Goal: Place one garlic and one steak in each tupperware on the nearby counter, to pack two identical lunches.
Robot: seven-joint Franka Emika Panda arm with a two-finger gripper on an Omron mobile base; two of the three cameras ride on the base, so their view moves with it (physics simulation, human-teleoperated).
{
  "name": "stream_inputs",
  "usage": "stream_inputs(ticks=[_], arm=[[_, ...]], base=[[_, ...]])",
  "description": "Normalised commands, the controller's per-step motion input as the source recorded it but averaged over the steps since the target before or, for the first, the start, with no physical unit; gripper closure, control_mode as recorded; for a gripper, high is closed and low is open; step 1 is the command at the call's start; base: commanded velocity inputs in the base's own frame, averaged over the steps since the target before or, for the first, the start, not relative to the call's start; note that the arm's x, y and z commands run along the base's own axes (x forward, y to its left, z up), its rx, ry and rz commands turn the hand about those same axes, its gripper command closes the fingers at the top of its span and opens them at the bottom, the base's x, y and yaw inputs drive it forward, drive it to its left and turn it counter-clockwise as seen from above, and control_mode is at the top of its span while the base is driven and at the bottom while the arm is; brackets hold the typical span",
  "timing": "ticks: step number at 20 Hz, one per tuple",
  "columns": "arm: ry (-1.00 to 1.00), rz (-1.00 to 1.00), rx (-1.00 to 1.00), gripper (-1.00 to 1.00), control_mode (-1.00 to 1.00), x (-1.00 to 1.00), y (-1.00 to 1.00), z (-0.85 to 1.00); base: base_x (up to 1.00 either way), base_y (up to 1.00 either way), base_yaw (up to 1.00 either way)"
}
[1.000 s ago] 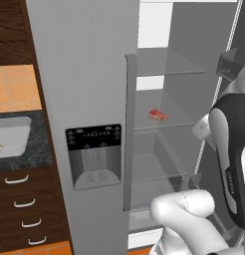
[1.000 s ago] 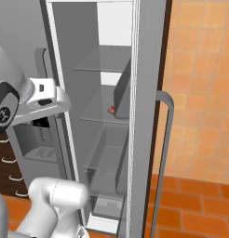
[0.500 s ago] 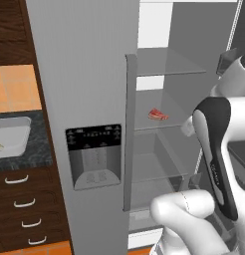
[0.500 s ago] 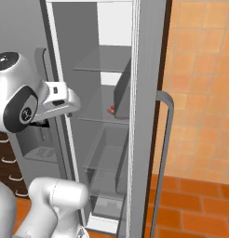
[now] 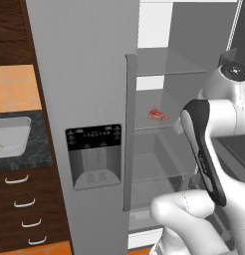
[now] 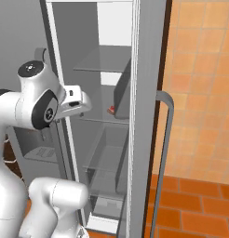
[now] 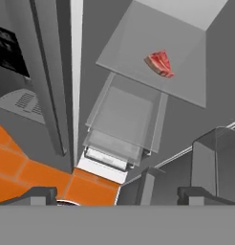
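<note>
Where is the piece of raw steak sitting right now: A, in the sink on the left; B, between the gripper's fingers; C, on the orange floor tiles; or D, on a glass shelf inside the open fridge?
D: the steak lies flat on a glass shelf inside the open fridge, and the open gripper is well apart from it.
</note>
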Motion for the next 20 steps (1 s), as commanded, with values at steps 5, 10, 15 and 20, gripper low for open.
stream_inputs(ticks=[5,10,15,20], arm=[[0.06,0.0,0.0,-1.0,-1.0,0.66,-0.02,-0.14],[0.06,0.0,0.02,-1.0,-1.0,0.57,-0.02,-0.13],[0.01,0.0,0.08,-1.0,-1.0,0.48,-0.15,-0.29],[0.0,0.0,0.03,-1.0,-1.0,0.53,-0.09,-0.41]], base=[[0.0,0.0,0.0],[0.0,0.0,0.0],[0.0,0.0,0.0],[0.0,0.0,0.0]])
